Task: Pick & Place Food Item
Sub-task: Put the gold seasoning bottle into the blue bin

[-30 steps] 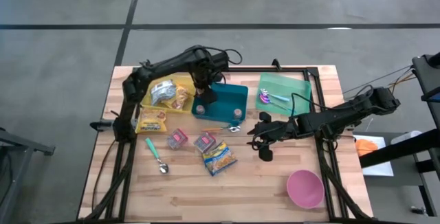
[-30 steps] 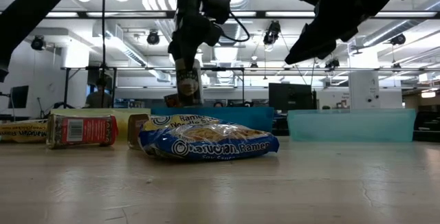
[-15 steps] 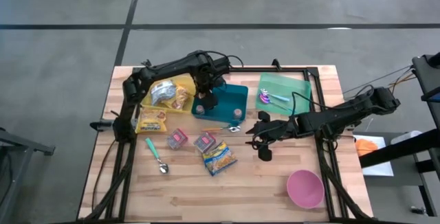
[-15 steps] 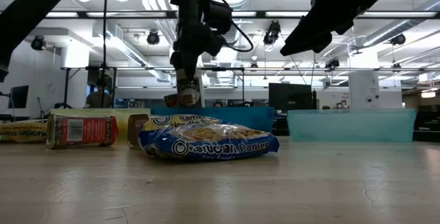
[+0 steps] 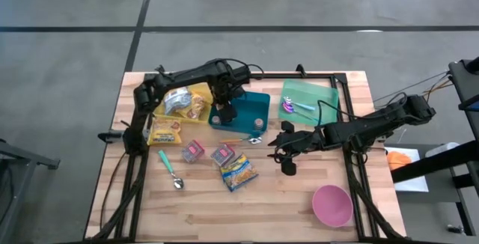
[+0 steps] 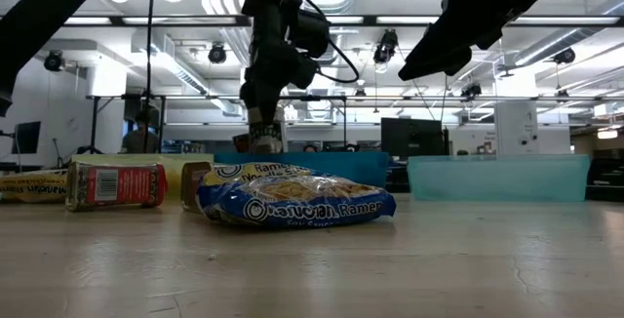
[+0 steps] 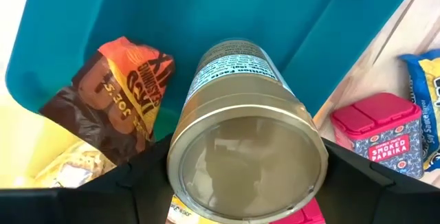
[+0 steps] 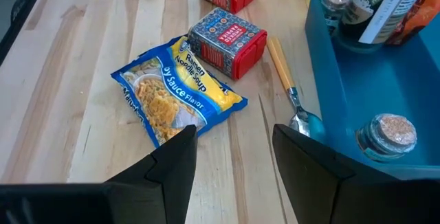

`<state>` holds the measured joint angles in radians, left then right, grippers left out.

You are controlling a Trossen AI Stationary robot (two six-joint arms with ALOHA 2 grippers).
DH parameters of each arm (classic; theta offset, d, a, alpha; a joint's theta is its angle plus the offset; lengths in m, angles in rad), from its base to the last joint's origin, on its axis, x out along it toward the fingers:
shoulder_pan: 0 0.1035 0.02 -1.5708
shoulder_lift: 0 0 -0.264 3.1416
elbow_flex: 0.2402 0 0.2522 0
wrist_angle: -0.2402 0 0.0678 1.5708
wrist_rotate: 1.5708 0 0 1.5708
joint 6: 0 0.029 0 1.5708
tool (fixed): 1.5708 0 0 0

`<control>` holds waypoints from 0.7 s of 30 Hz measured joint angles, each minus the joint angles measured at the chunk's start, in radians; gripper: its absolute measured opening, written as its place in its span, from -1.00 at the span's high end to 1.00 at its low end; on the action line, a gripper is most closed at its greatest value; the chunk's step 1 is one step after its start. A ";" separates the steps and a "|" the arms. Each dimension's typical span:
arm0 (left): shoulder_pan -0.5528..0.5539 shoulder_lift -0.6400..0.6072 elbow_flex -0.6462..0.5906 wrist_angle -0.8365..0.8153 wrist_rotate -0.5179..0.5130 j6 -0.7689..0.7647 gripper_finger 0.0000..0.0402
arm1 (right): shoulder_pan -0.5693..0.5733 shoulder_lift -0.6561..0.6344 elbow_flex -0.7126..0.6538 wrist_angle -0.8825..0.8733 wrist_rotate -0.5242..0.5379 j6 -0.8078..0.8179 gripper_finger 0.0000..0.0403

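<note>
Wooden tabletop (image 5: 299, 206), teal bin (image 5: 251, 111) upper middle of frame. Left gripper (image 5: 224, 111) over bin's left end, jaws clamped on gold-lidded can (image 7: 244, 165). Right gripper (image 5: 283, 154) hovering mid-frame, jaws apart, holding nothing.

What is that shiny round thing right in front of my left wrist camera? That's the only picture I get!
Observer: A can, held between the left gripper's fingers. From above, it hangs over the teal bin's left end.
Operator: Is the other arm helping?
Observer: No. The right gripper hovers open over bare table, right of the ramen packet.
Operator: Is anything in the bin already?
Observer: Yes. The right wrist view shows a cork-topped jar standing in it.
</note>
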<state>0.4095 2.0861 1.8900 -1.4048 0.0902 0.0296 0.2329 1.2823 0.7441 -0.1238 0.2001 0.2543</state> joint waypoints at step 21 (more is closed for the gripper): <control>-0.046 0.062 0.000 0.045 0.008 0.031 -0.39 | 0.000 0.000 0.000 -0.002 -0.029 0.000 0.06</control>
<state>0.3634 2.1483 1.8900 -1.3598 0.0979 0.0605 0.2333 1.2823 0.7437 -0.1261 0.1715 0.2546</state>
